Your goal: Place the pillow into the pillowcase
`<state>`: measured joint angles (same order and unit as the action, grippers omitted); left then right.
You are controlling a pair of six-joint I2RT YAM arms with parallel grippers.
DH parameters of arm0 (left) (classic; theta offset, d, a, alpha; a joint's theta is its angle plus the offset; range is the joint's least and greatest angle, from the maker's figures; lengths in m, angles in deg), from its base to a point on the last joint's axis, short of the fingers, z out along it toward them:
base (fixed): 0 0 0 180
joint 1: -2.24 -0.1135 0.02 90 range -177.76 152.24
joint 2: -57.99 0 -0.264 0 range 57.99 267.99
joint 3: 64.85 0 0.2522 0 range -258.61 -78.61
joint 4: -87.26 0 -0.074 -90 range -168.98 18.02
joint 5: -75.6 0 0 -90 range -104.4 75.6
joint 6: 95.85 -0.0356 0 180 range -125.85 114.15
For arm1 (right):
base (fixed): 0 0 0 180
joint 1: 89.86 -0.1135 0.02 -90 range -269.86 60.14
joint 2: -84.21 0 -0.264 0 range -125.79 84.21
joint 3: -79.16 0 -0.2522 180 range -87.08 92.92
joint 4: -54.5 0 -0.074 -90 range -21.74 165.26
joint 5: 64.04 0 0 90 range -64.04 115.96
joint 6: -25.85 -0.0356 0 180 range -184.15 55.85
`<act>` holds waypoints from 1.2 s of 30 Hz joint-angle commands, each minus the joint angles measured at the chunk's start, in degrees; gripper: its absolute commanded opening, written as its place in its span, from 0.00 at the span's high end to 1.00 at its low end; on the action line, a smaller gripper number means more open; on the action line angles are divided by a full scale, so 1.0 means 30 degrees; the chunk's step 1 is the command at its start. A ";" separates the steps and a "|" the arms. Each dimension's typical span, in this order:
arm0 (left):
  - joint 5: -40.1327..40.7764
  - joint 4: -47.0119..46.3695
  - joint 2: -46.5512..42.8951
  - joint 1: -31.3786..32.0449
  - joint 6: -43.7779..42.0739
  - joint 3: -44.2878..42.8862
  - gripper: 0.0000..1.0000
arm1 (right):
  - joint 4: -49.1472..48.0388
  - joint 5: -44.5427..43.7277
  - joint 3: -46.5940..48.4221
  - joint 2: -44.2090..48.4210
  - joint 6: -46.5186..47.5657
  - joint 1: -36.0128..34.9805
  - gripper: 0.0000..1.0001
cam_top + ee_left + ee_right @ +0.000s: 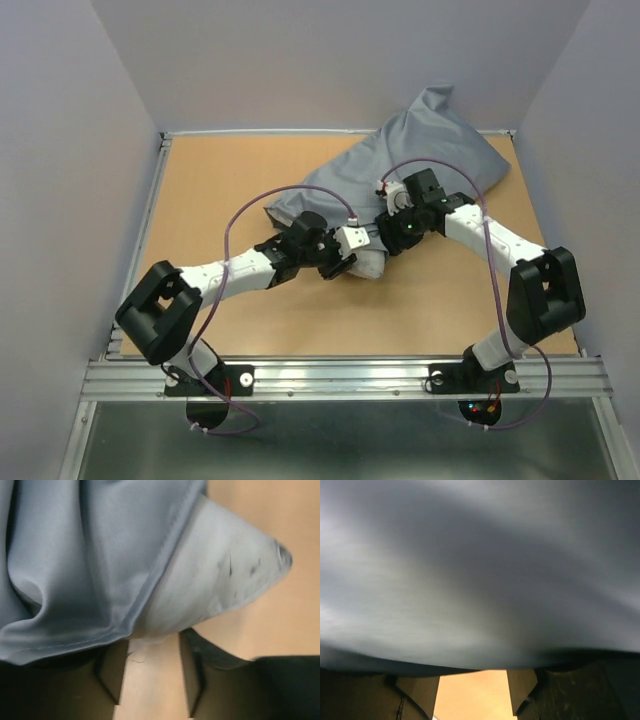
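The blue-grey pillowcase (420,150) lies bulging from the table's middle to the back right corner. An off-white corner of the pillow (370,266) sticks out of its near end. In the left wrist view that speckled pillow (225,575) corner pokes out from under the pillowcase (90,555) hem. My left gripper (345,262) sits at this corner; its jaws (151,646) stand apart with bare table between them and their tips at the cloth edge. My right gripper (392,200) rests against the pillowcase (480,570). It (472,676) is open, its tips hidden under the cloth.
The wooden table (220,190) is bounded by grey walls at the left, back and right, with a metal rail (340,378) along the near edge. Both arms reach in toward the middle, with purple cables (290,190) looping above them.
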<state>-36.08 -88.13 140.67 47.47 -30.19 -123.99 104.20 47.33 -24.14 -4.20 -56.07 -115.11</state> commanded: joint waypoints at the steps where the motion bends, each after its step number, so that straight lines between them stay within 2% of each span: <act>1: 0.0221 -0.3774 0.2051 0.0303 0.2246 -0.2620 0.55 | -0.2137 -0.0560 0.2985 0.0023 0.1526 0.2175 0.46; 2: 0.0251 -0.4212 0.2583 0.0303 0.3326 -0.3640 0.63 | -0.2166 -0.0472 0.2899 0.0371 0.1556 0.2787 0.46; 4: 0.0456 -0.4480 0.4049 0.0274 0.4707 -0.5251 0.68 | -0.2021 0.0023 0.2316 0.1103 0.1352 0.3289 0.46; 6: 0.0369 -0.4364 0.4841 0.0274 0.5006 -0.6166 0.73 | -0.1729 0.1837 0.0770 0.3326 0.1583 0.3555 0.46; 8: 0.0368 -0.4363 0.5342 0.0157 0.4920 -0.6755 0.73 | -0.0997 0.3706 -0.0261 0.5606 0.1673 0.3555 0.45; 11: 0.0252 -0.4188 0.5313 -0.0047 0.4744 -0.6669 0.74 | -0.0644 0.4304 -0.1495 0.6789 0.1557 0.3526 0.42; 15: 0.0192 -0.3720 0.4991 -0.0195 0.4392 -0.6463 0.74 | 0.0350 0.4011 -0.0971 0.6819 0.2546 0.3497 0.42; 19: 0.0076 -0.3543 0.5049 -0.0195 0.4742 -0.6638 0.74 | 0.2253 0.5210 -0.0734 0.7608 0.4191 0.3526 0.43; 24: 0.0075 -0.3572 0.5225 -0.0195 0.4919 -0.6873 0.74 | 0.2024 0.4715 -0.1467 0.6706 0.4691 0.3526 0.45; 30: 0.0075 -0.3513 0.5518 -0.0195 0.5182 -0.7048 0.74 | 0.0267 0.5009 -0.1467 0.5767 0.3755 0.3409 0.51; 33: 0.0075 -0.3542 0.5664 -0.0224 0.5445 -0.7195 0.74 | -0.0700 0.4392 -0.1673 0.5182 0.3227 0.3409 0.62; 34: 0.0133 -0.3514 0.5723 -0.0195 0.5505 -0.7283 0.74 | -0.0847 0.4566 -0.1498 0.5180 0.3081 0.3409 0.76; 36: 0.0280 -0.3484 0.5782 -0.0224 0.5592 -0.7342 0.74 | -0.0732 0.5209 -0.1263 0.5500 0.3021 0.3409 0.90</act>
<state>-36.69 -93.90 157.76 47.49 -14.43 -141.78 106.13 60.92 -28.06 11.28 -45.71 -104.56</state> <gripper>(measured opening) 0.265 0.191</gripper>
